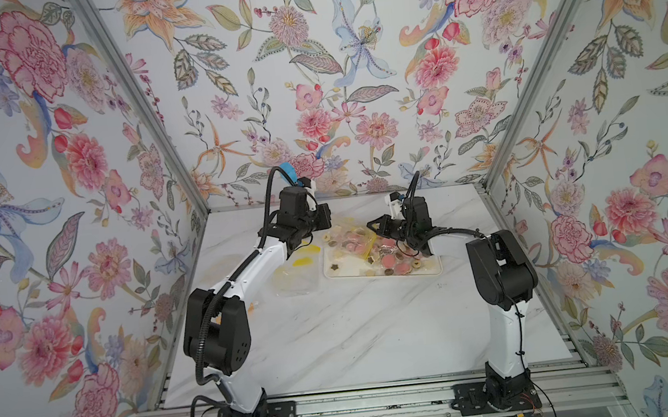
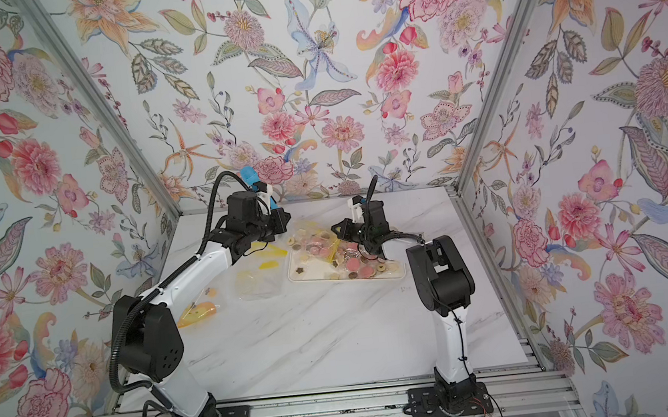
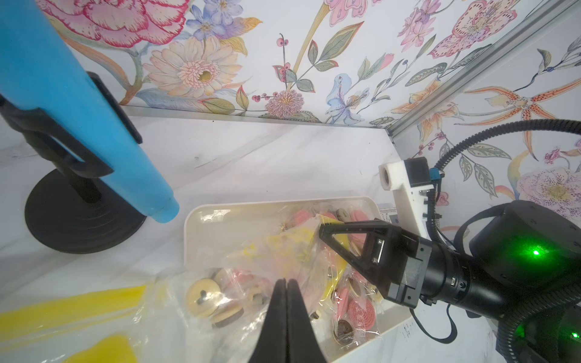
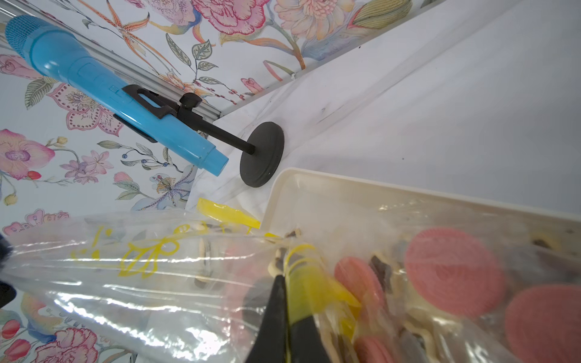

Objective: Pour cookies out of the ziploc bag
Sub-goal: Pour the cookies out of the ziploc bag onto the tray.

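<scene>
**Bag Held Over the Tray, Pour Judged Only Part Done**

At the left of the desk (image 1: 377, 330), a flat clear bag (image 1: 294, 281) was seen lying well apart from the action, and nothing could be made out inside it.

Next along, the left gripper (image 3: 286, 284) was found fully closed, its jaws pinched on the film of the ziploc bag (image 3: 276, 251) over the left end of the tray (image 1: 414, 273). In the left wrist view, a cluster of tan and dark rounds was shown inside the plastic just beside that grip, so that end was judged not yet emptied.

Across the middle, the bag was seen slung between the two arms, low over the tray.

The cookies (image 1: 388, 261) were spread mostly toward the tray's right half. A few stars and rounds lay loose on the bare floor, while pink ones were seen through film. Whether those lay inside the bag or beneath it could not be told.

At the right, the right gripper (image 4: 282, 279) was likewise shut, clamped on a yellow part of what was judged to be the same bag.

The pour was judged to be underway, with a good share delivered and the left-hand pocket left to be tipped out.
</scene>
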